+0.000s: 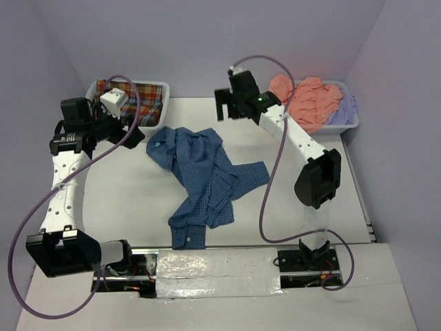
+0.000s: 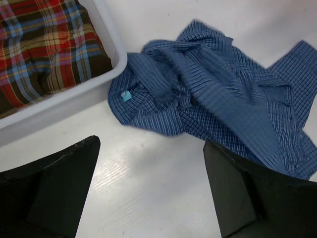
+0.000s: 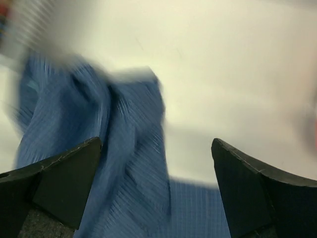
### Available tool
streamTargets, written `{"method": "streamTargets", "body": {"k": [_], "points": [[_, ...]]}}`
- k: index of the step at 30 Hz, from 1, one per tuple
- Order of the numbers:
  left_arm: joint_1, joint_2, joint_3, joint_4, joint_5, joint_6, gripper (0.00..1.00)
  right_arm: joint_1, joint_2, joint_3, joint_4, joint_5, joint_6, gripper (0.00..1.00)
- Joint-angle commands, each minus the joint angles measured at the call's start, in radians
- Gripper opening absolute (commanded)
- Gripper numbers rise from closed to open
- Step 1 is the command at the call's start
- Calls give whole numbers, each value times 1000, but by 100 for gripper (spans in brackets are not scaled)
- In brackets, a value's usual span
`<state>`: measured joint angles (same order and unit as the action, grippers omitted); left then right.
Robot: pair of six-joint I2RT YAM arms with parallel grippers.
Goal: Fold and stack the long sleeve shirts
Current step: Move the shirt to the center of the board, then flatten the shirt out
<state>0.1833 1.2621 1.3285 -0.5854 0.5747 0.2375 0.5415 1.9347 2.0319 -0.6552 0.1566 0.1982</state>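
Blue shirt [image 1: 203,176] lies crumpled mid-frame in the top view. Its long axis runs upper left to lower centre, collar end twd the left tray [image 1: 155,83]. Left gripper [image 1: 134,131], jaws spread and empty, sits just left of the collar. Right gripper [image 1: 224,107], also spread and empty (its wrist view is blurred), is by the shirt's upper edge.

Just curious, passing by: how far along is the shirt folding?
Barely begun. Nothing looks stacked. The left tool and right tool are open, empty, near the crumpled blue shirt. Remaining: fold it, plus the salmon shirt and lavender shirt heaped in their tray.
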Motion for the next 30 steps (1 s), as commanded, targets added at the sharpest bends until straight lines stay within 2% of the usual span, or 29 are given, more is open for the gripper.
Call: {"method": "streamTargets", "body": {"k": [1,3,4,5,6,7,8,9,11,13,15,19,21,25,27,28,29,30], "points": [[-22,16,-11,-62,24,75,99,-14,-129,-130,-75,30,41,100],[-86,26,-55,-117,-18,123,99,-12,-219,-252,3,26,43,100],[-117,31,-77,-129,-95,143,99,-11,-250,-316,38,-7,46,93],[-154,34,-101,-139,-143,179,99,-5,-281,-443,110,-29,49,77],[-227,37,-153,-149,-227,195,99,-3,-330,-502,138,-46,64,28],[-254,42,-179,-149,-254,215,99,1,-351,-601,167,-54,76,18],[-275,51,-207,-146,-269,218,99,26,-367,-639,211,-55,86,19],[-298,57,-253,-125,-279,218,99,40,-381,-671,222,-58,96,37],[-306,81,-296,-88,-321,201,99,89,-381,-722,267,-75,93,54],[-301,100,-301,-27,-372,163,99,191,-347,-705,290,-51,72,72],[-257,118,-287,8,-392,125,99,280,-283,-658,305,27,53,80],[-90,158,-236,58,-322,48,99,334,-134,-550,347,53,87,88],[-13,181,-223,61,-283,30,99,362,-23,-459,341,124,75,92],[12,226,-242,81,-225,34,99,380,173,-257,249,166,44,91],[10,250,-236,93,-208,22,99,383,251,-188,218,196,47,80],[12,279,-224,96,-202,16,99,382,276,-180,188,211,56,73],[10,296,-218,101,-187,5,99,380,276,-194,180,224,60,53],[8,313,-210,102,-179,3,99,380,271,-212,178,227,58,42]]}}
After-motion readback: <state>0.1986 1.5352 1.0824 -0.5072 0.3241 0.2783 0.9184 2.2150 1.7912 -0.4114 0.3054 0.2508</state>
